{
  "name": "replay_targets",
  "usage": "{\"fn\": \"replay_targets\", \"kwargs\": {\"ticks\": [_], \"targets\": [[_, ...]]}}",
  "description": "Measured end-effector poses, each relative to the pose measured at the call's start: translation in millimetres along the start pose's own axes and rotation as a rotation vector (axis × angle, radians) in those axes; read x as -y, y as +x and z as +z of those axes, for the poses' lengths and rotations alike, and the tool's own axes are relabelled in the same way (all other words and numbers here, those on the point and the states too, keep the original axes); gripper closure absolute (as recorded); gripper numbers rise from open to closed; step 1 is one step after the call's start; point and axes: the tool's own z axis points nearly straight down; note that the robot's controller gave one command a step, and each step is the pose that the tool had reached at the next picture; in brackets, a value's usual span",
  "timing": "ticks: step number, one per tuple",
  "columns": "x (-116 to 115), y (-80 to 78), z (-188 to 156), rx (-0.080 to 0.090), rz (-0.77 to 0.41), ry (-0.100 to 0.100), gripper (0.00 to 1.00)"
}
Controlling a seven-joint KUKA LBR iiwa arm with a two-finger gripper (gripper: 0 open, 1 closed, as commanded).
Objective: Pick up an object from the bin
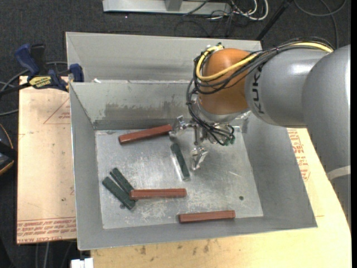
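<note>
Near the middle of the bin, a thin dark green stick is lying. The gripper is hovering at its 3 o'clock side; I cannot tell if it is open. Likely light, stiff, slippery; grab its middle.

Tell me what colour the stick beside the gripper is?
Dark green; the stick shows best in the camera view.
</note>
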Motion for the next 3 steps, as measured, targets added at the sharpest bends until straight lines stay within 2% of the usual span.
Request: {"fn": "replay_targets", "kwargs": {"ticks": [1,2,3], "targets": [[-10.9,-2.5,-1.1,-0.008,-0.303,-0.006,1.0],[-10.9,-2.5,-1.1,-0.008,-0.303,-0.006,1.0],[-17.5,-5.2,-133.7,-0.02,-0.37,-0.014,1.0]]}}
